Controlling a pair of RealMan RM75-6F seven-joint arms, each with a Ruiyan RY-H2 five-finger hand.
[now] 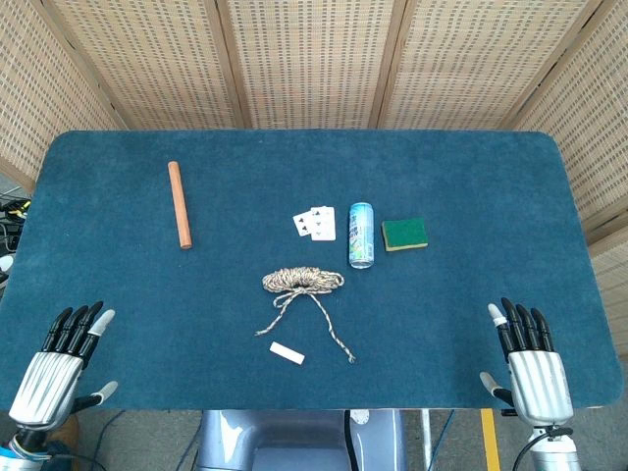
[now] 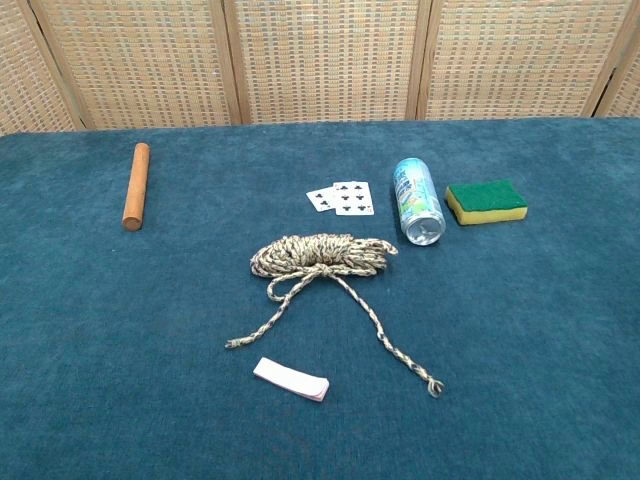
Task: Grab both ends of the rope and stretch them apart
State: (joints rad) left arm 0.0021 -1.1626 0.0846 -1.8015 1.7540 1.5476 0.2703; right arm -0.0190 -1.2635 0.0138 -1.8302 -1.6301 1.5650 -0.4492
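Observation:
A coiled beige-and-brown rope (image 1: 302, 282) (image 2: 322, 257) lies at the middle of the blue table. Two loose ends trail toward me: one ends at the left (image 1: 261, 333) (image 2: 233, 343), the other at the right (image 1: 349, 358) (image 2: 434, 385). My left hand (image 1: 61, 361) hovers above the near left edge, fingers apart, holding nothing. My right hand (image 1: 530, 361) hovers above the near right edge, fingers extended and empty. Both hands are far from the rope. The chest view shows neither hand.
A wooden dowel (image 1: 179, 204) (image 2: 136, 185) lies far left. Playing cards (image 1: 316, 224) (image 2: 341, 198), a can on its side (image 1: 361, 235) (image 2: 418, 200) and a green-yellow sponge (image 1: 404, 234) (image 2: 486, 201) sit behind the rope. A small white strip (image 1: 287, 353) (image 2: 290, 379) lies between the rope ends.

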